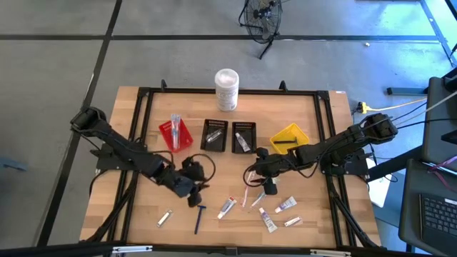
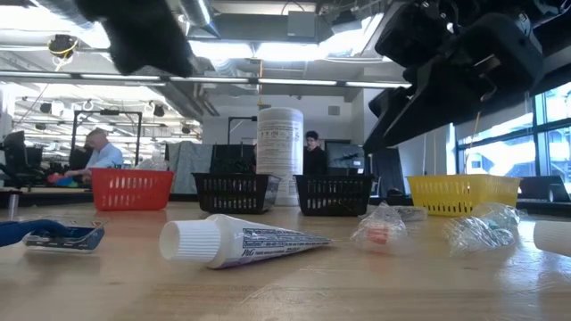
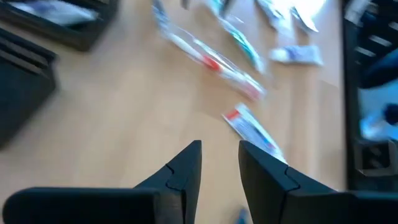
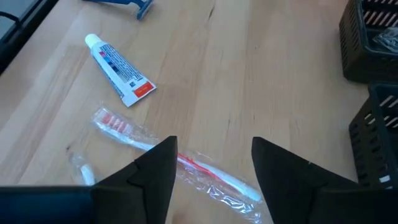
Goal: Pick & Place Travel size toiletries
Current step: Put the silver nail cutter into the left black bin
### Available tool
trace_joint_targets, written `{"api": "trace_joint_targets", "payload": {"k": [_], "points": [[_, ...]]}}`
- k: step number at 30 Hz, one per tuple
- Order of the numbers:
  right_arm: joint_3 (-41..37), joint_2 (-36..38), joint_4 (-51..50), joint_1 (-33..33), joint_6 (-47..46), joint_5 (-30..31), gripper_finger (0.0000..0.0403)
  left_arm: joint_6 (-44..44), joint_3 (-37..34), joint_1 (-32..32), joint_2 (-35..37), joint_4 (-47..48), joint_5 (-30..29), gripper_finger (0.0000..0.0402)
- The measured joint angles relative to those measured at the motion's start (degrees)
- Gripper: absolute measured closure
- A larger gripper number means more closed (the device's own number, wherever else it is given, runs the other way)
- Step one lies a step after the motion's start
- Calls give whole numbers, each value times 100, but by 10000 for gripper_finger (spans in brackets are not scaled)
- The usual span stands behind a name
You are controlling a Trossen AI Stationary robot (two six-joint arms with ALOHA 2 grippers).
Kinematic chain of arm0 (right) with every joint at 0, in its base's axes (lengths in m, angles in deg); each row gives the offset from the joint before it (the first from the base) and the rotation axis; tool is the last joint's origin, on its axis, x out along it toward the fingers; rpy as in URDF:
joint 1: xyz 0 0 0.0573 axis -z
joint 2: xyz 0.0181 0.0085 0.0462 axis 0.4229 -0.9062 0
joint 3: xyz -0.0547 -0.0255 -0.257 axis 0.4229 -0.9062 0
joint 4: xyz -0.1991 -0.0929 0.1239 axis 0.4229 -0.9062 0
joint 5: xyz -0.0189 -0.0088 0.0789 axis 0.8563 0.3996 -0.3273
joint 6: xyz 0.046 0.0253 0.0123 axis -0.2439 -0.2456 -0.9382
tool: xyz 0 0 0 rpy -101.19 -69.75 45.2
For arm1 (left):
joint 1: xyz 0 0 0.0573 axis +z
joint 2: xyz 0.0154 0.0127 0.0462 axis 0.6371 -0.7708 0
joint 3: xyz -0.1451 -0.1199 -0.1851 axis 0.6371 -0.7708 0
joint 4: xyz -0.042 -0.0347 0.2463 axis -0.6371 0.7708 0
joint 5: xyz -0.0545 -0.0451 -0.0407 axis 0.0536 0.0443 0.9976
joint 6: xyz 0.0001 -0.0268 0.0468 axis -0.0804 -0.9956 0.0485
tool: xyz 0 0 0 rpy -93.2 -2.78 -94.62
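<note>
A: Status?

B: Pick phase. Right gripper (image 4: 211,163) hovers over the wrapped toothbrush (image 4: 186,163) near the middle of the surface, jaws half open and closing, straddling the handle. Nothing held.

A: Left?

B: Left gripper (image 3: 221,165) sits toward the front-left, jaws parted with a narrow gap, empty. View is blurred, but a small tube (image 3: 252,127) lies just ahead of it.

A: Rest of the toiletries?

B: Loose along the front edge: white tube (image 4: 118,67), blue razor (image 1: 199,218), more tubes (image 1: 287,205), a sachet (image 1: 165,218). Some items are already in the red bin (image 1: 176,134) and black bins (image 1: 215,135).

A: Next?

B: My read: right drops straight down, closes on the handle mid-length. The wrapper looks slippery, so it could slide.
</note>
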Motion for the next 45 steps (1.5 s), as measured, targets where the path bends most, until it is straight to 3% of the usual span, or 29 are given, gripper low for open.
{"api": "trace_joint_targets", "payload": {"k": [11, 20, 30, 36, 45], "points": [[0, 0, 126, 92, 558, 0, 221, -1393, 0, -616, -2, 945, 1214, 323], [0, 0, 526, 451, 919, 0, 221, -2380, -2, -795, -2, 2125, 2399, 301], [0, 2, 556, 719, 917, 0, 211, -3349, -2, -1188, -283, 1976, 2779, 255], [0, 2, 553, 730, 919, -66, 215, -4053, -2, -1562, -927, 1963, 3347, 251], [0, 2, 553, 728, 893, -66, 230, -4372, 0, -1771, -1486, 1384, 3567, 251]]}}
